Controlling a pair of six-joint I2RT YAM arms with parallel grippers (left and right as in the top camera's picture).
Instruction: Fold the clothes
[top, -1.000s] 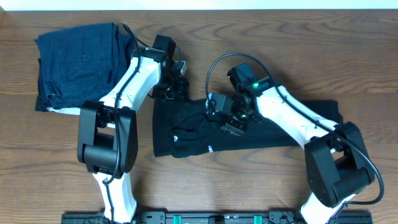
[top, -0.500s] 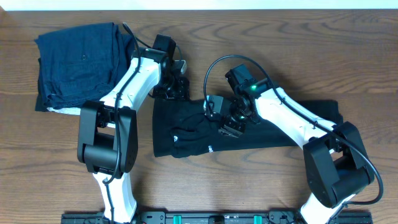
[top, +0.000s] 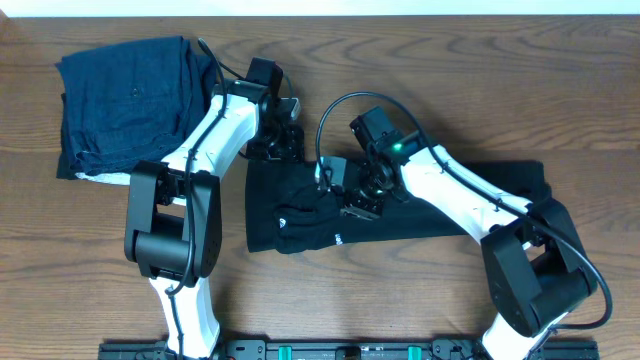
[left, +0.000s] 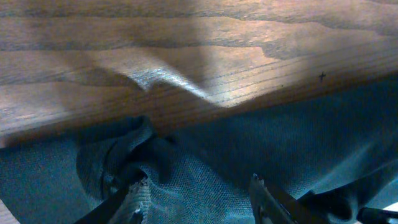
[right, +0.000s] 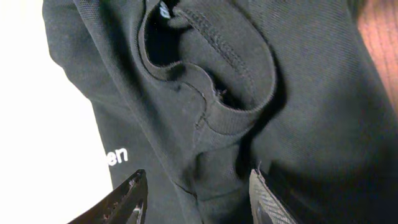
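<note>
Black shirt (top: 300, 215), one, lies spread mid-desk (top: 450, 80); one folded blue garment (top: 130, 100) sits far left. Left end effector (top: 283, 140) and right end effector (top: 355, 200) stand parted on the shirt, gripping nothing.

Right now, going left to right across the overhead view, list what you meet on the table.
folded blue garment → left gripper → right gripper → right end of the black garment. Both grippers sit over the black garment's left part.
</note>
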